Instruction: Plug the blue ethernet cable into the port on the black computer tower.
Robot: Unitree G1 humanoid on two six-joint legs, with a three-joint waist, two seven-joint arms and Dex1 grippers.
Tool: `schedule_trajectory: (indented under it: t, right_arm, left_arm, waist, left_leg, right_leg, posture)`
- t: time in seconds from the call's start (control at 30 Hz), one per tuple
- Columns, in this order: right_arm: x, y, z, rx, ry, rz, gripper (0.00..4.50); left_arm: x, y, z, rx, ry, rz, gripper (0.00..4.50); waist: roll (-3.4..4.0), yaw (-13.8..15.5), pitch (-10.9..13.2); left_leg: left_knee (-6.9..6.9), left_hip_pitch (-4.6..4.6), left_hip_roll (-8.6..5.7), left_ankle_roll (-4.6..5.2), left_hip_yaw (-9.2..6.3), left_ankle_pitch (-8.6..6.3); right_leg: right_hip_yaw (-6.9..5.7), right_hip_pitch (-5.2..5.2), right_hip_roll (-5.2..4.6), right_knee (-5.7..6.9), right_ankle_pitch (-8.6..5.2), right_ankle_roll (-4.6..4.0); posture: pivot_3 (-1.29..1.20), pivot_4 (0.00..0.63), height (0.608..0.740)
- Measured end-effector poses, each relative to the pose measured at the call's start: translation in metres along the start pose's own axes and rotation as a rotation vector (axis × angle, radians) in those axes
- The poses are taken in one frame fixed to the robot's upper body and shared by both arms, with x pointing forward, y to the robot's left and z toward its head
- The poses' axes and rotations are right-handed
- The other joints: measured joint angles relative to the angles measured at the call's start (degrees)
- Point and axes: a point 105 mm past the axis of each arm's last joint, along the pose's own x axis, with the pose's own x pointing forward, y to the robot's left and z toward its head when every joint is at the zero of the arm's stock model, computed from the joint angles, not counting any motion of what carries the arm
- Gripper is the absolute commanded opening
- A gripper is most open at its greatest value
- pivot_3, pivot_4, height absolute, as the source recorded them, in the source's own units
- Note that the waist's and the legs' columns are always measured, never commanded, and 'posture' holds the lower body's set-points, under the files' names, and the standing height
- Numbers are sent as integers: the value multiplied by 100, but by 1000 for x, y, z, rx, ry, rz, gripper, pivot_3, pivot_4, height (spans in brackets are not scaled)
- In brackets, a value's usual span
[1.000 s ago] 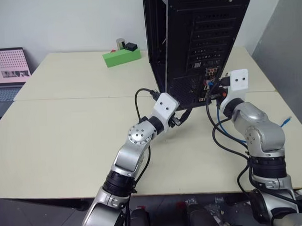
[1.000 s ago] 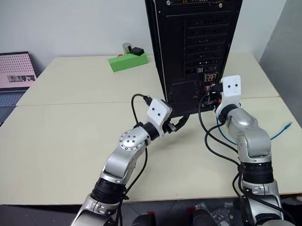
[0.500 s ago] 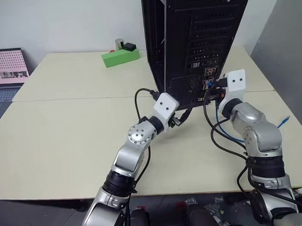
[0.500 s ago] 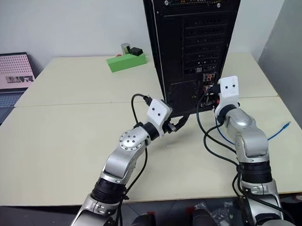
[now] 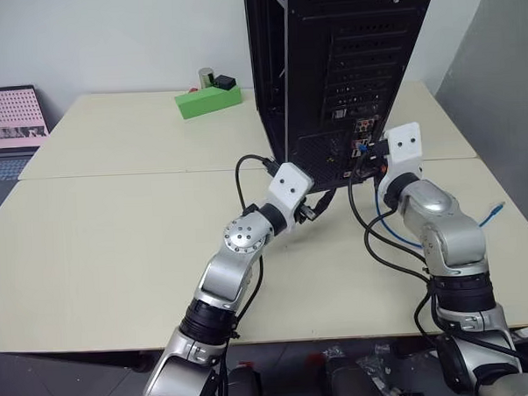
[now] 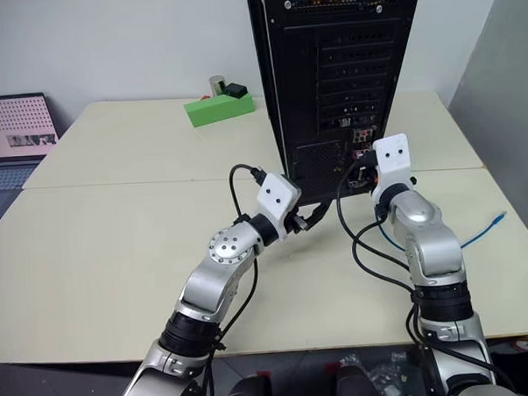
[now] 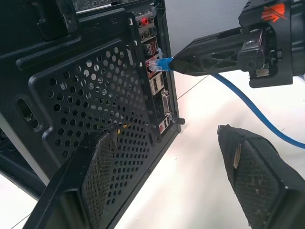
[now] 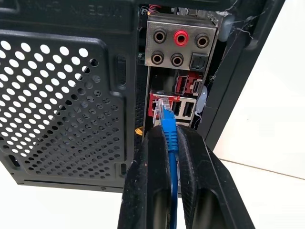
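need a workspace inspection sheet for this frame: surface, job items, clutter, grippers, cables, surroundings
Surface: beige table, two tops butted together, mostly bare.
Job's things: black computer tower upright at the far side, rear panel facing the robot; blue ethernet cable with its plug tip at the red-framed port; full seating cannot be told.
Clutter: green block with small items on top, far side of the table.
Grippers: right gripper shut on the cable just behind the plug; left gripper open, holding nothing, by the tower's lower mesh.
Cables: free blue end lies on the table at right; black robot cables loop by the right arm.
Surroundings: laptop at far left; white wall behind.
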Motion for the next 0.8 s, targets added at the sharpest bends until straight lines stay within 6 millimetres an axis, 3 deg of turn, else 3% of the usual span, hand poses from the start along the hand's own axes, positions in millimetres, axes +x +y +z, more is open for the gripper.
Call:
schedule_trajectory:
  t: [0.43,0.8]
  right_arm:
    - [-1,0,-1,1,-5,-9,0]
    - [-14,-11,2,45,-7,-57,0]
  left_arm:
    - [0,0,0,2,0,1,3567]
    - [-1,1,0,4,0,4,3567]
  waist:
    - [0,-2,0]
    - [0,30,0]
  left_leg:
    - [0,-1,0,0,0,0]
    - [-2,-4,-1,0,0,0]
  right_leg:
    - [0,0,0,-1,0,0]
    - [-1,-1,-2,-5,0,0]
  posture:
    - [0,150,740]
    - [0,150,740]
